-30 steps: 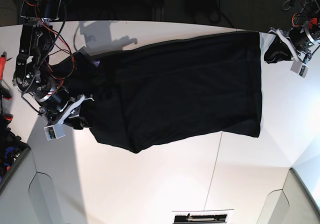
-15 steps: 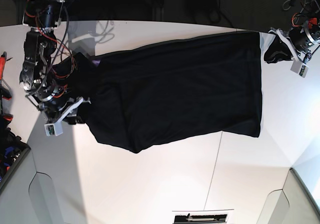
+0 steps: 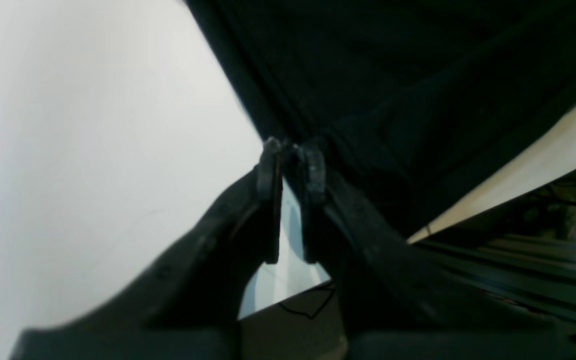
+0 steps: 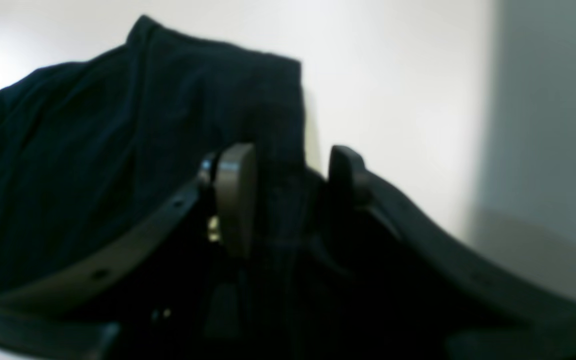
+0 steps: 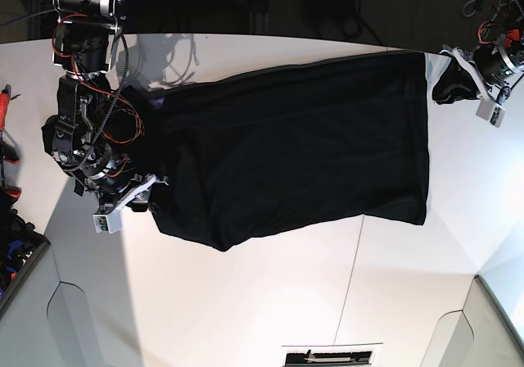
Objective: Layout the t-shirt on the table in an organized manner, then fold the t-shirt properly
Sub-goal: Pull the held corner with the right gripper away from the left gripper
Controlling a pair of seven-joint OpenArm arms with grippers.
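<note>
At the left end of the counter (image 5: pixel 246 301) in the base view, the right pincer (image 5: pixel 146 193) sits low at the t-shirt's (image 5: pixel 295 146) left edge. Its wrist view shows the two fingers (image 4: pixel 235 192) standing apart with a raised fold of black cloth between them; the cloth lies against the left finger, and whether the right one touches it I cannot tell, so a grip is not certain. A small purple patch (image 5: pixel 155 102) peeks out at the shirt's upper left.

The t-shirt lies spread flat across the middle of the counter, plain black side up, reaching close to the far edge, its lower edge slanting down toward the left. A thin dark seam line (image 5: pixel 350 277) crosses the counter below it.

At the far right corner, the left pincer (image 5: pixel 449 79) has its fingers (image 3: pixel 269 170) nearly together, holding nothing, well above the counter just right of the shirt's corner.
</note>
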